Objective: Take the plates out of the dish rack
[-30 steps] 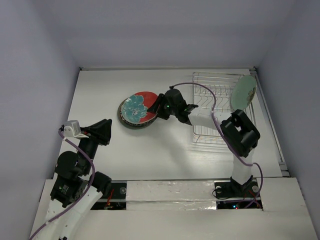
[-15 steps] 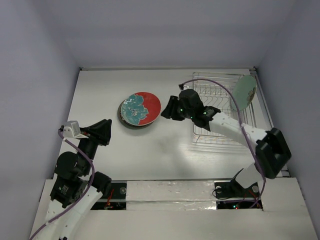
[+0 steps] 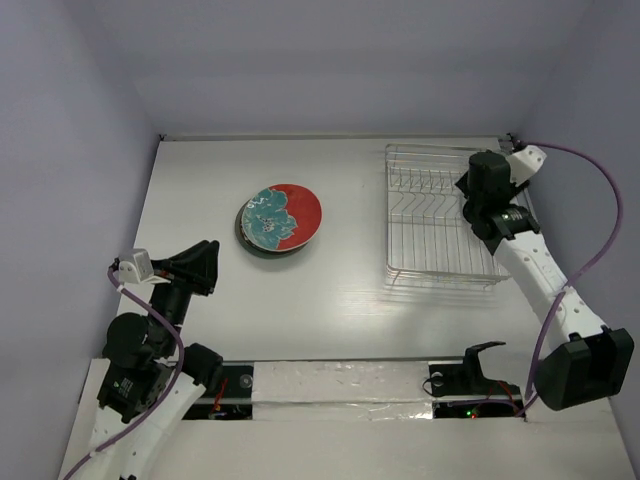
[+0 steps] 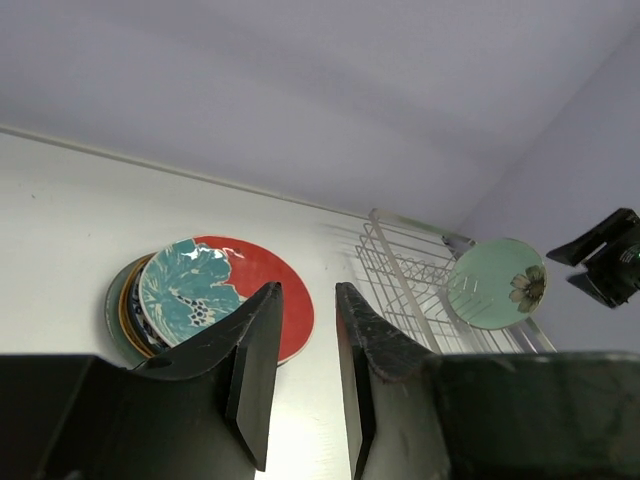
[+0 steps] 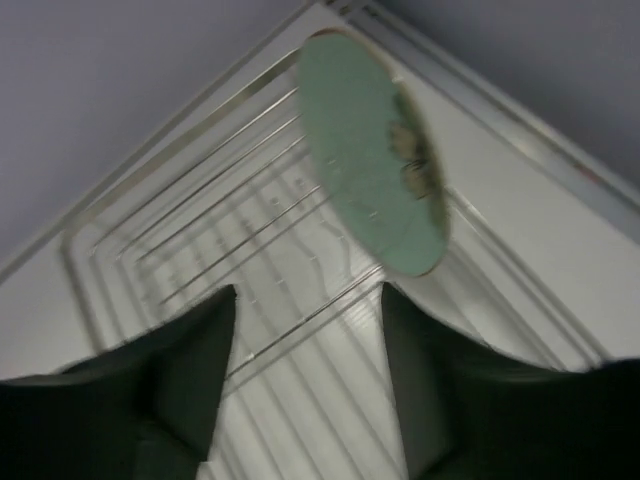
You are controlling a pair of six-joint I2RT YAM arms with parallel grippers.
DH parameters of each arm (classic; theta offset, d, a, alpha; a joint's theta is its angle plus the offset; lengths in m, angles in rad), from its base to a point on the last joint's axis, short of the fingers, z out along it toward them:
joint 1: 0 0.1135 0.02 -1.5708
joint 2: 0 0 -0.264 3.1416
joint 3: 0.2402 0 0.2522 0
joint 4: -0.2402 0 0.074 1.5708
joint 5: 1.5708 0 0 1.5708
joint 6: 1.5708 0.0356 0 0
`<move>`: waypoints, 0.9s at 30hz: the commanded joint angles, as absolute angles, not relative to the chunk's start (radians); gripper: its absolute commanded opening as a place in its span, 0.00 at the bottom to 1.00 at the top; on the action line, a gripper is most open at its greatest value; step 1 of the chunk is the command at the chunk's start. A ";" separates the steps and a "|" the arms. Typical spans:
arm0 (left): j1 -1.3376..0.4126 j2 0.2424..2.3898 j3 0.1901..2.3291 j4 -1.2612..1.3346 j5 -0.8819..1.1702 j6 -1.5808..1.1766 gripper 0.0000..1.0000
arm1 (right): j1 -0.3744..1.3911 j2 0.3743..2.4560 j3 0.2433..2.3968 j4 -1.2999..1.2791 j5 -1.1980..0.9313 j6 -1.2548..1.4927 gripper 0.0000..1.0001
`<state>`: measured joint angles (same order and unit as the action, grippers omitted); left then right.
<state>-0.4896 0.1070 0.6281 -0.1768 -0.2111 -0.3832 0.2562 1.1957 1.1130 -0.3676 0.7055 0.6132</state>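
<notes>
Spreading between pale lilac walls, the white table carries everything else. The dish rack, silver wire with thin upright dividers, sits on its right side, well apart from the stack of plates lying flat left of centre. The right arm reaches along the rack's right edge, trailing a purple cable, and its wrist blocks the overhead view of the rack's far right corner. The left arm is folded near its base at the table's near left. The stack's top plate is red with a big teal flower, and darker rims show beneath it. One pale green plate stands on edge, seemingly in a slot near the rack's far right corner, though the wrist picture is blurred. The right gripper hangs just short of it, jaws spread wide and empty. The left gripper points toward the stack, its jaws parted only narrowly, nothing between them.
</notes>
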 commanded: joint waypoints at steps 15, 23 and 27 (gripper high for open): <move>-0.495 0.092 0.623 -0.135 -0.207 -0.376 0.26 | -0.118 1.457 1.259 -0.285 0.487 0.152 0.59; -0.495 0.097 0.623 -0.138 -0.207 -0.376 0.26 | -0.147 1.586 1.348 -0.315 0.471 0.046 0.47; -0.495 0.100 0.624 -0.135 -0.207 -0.377 0.26 | -0.147 1.633 1.368 -0.325 0.450 0.012 0.43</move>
